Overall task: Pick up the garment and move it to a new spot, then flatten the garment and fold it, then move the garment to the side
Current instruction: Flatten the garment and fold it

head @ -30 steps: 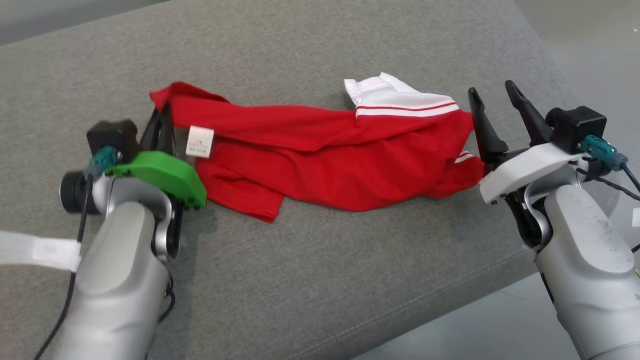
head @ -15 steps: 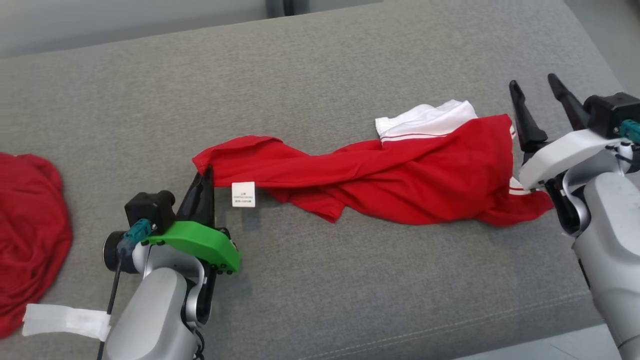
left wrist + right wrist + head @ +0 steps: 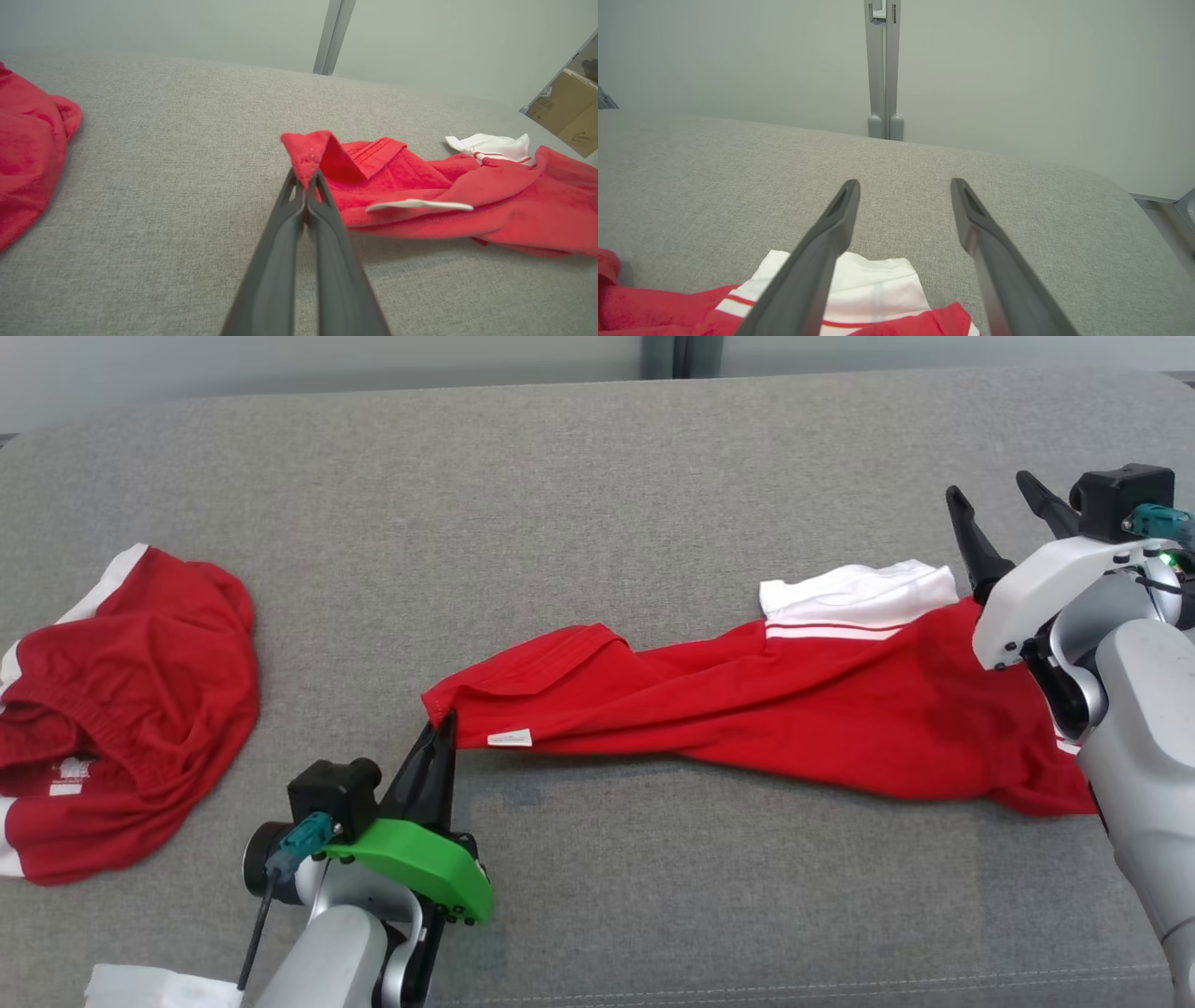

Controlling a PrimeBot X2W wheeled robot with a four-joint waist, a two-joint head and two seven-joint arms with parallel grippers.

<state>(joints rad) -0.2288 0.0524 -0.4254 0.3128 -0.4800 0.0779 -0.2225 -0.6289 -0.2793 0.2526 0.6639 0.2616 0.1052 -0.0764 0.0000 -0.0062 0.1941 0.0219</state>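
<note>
Jaws of the left gripper [image 3: 446, 726] are shown clamped together on the left corner of the red garment [image 3: 794, 709], which is stretched out across the grey upholstered surface [image 3: 560, 523]. Jaws of the right gripper [image 3: 988, 490] are seen apart, just beyond the garment's white-trimmed right end. A second red garment [image 3: 131, 709] is seen well apart, at far left.

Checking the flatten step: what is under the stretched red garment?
Grey cushion shows around the red garment, and a white striped part pokes out beneath its far edge. The left tool pinches its lifted corner. Whatever lies under the middle is covered.
</note>
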